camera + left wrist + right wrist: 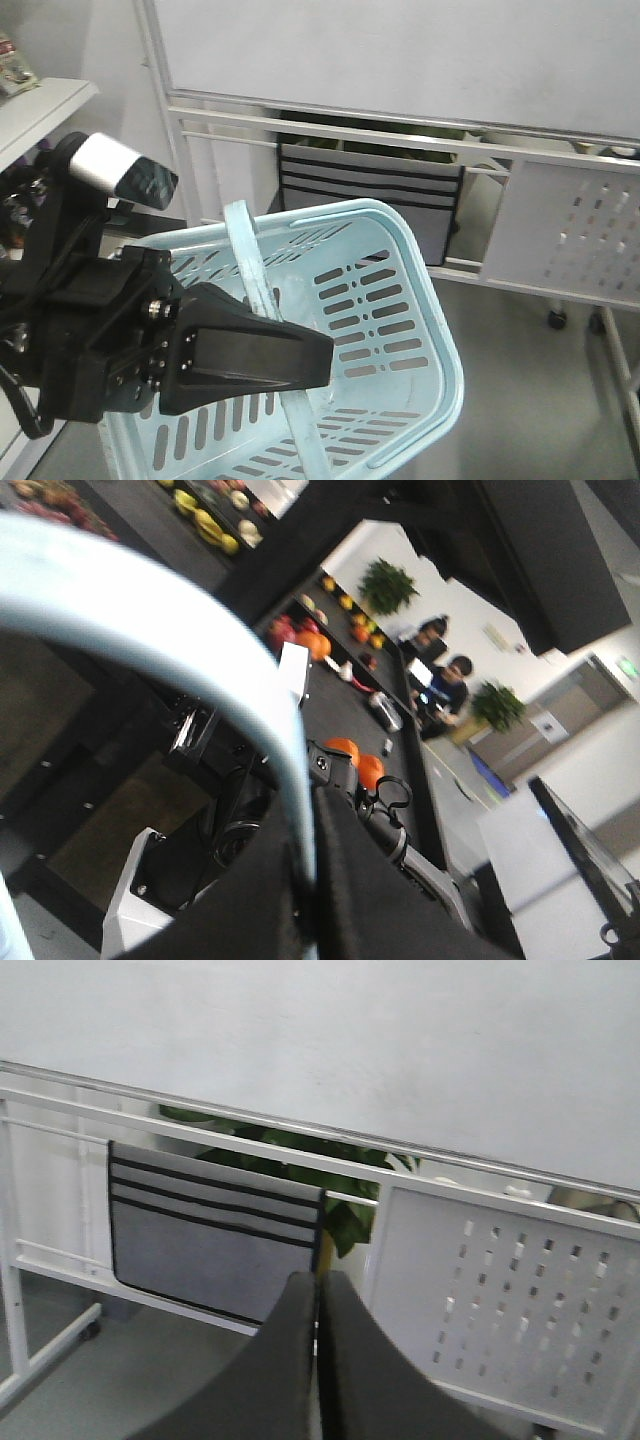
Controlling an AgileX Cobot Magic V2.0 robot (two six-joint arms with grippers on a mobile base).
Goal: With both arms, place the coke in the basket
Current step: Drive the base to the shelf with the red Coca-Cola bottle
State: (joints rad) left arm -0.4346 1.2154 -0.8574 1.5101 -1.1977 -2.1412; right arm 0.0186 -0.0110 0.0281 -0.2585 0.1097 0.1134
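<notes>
Left to right: the left gripper (318,360) has its jaws clamped on the pale blue strap handle (247,250) of the basket (437,330). The basket appears to hang at a tilt, clear of the grey floor, in front of a whiteboard stand (400,50). The left wrist view shows the strap handle (180,620) pinched between the black fingers (360,910). What shows of the basket's inside is bare, and the coke appears in none of the views. Further right on the stand hang a striped grey pocket organiser (370,205) and a perforated white panel (590,230). The right gripper (317,1295) faces that same stand, jaws together with nothing visible between them. The likely hazard is that the whole basket depends on one narrow pinch on a flexible strap. It could swing against the stand, slide through the jaws, or tip further when a bottle lands inside. A slim bottle could then roll to the low corner or out.
</notes>
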